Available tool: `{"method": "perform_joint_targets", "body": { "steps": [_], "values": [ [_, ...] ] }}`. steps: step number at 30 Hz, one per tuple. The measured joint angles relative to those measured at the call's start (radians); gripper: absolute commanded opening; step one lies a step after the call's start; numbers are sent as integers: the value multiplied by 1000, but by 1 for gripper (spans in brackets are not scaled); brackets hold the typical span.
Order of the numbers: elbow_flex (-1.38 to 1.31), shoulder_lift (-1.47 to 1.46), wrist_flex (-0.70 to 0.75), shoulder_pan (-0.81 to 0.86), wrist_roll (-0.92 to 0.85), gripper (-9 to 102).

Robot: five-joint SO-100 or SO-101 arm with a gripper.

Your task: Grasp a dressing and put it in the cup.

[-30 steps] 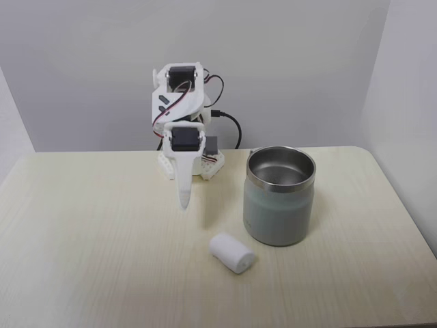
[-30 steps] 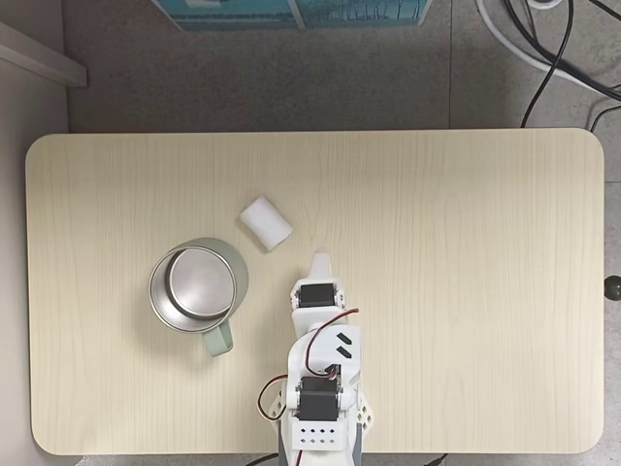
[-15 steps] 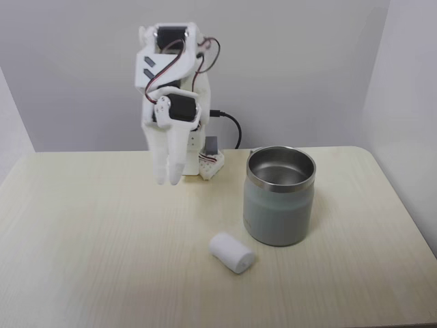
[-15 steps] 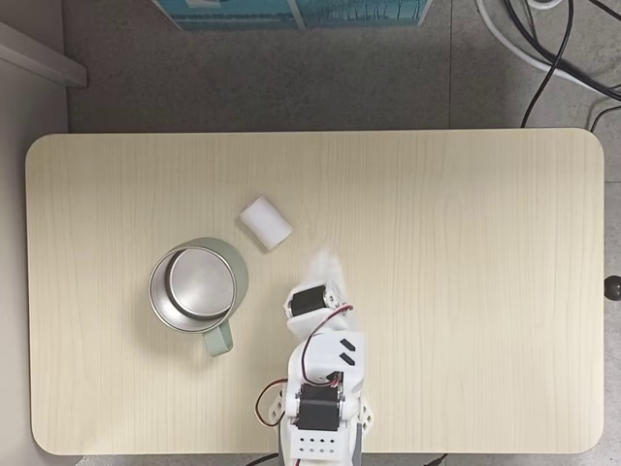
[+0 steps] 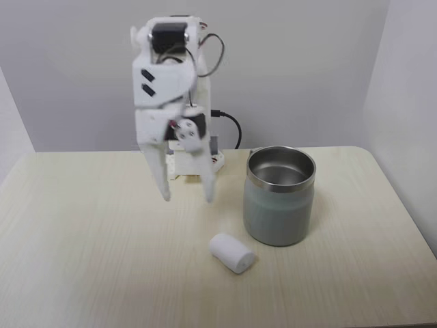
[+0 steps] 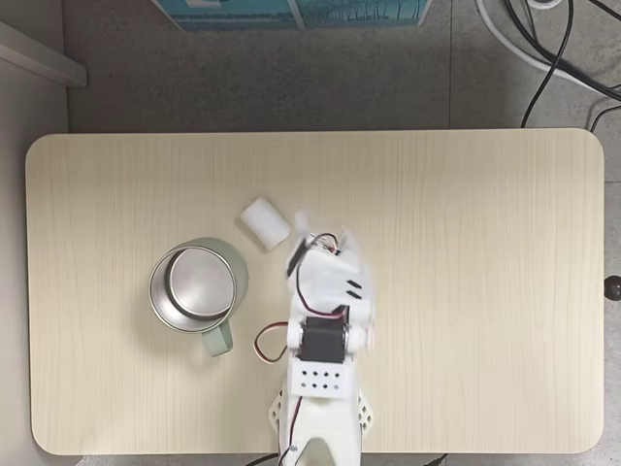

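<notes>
The gripper [image 5: 187, 198] hangs wide open and empty above the table [image 5: 82, 273]. The roll [image 5: 231, 252] lies on its side, nearer the camera and to the right, beside the cup [image 5: 278, 205].

Landmark: the cup [image 5: 279, 198], upright on the table [image 5: 82, 260].

In a fixed view from the front, the dressing [image 5: 231, 253] lies on its side just left of the cup and nearer the camera, apart from it. The gripper [image 5: 187, 198] hangs above the table left of the cup, behind the dressing, fingers spread. The arm's base [image 5: 194, 164] stands behind-left of the cup.

In a fixed view from above, the dressing [image 6: 265, 222] lies up-right of the cup [image 6: 197, 288]; the arm [image 6: 325, 320] sits right of the cup.
</notes>
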Motion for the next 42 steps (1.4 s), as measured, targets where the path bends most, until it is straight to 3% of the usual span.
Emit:
{"method": "perform_joint_targets", "body": {
  "steps": [8,18,29,42],
  "values": [
    [218,347,138,-94,-126,31],
    [342,617,164,-166,-160,35],
    [380,782,150,-189,-166,36],
    [379,877,35,-209,-160,35]
  ]
}}
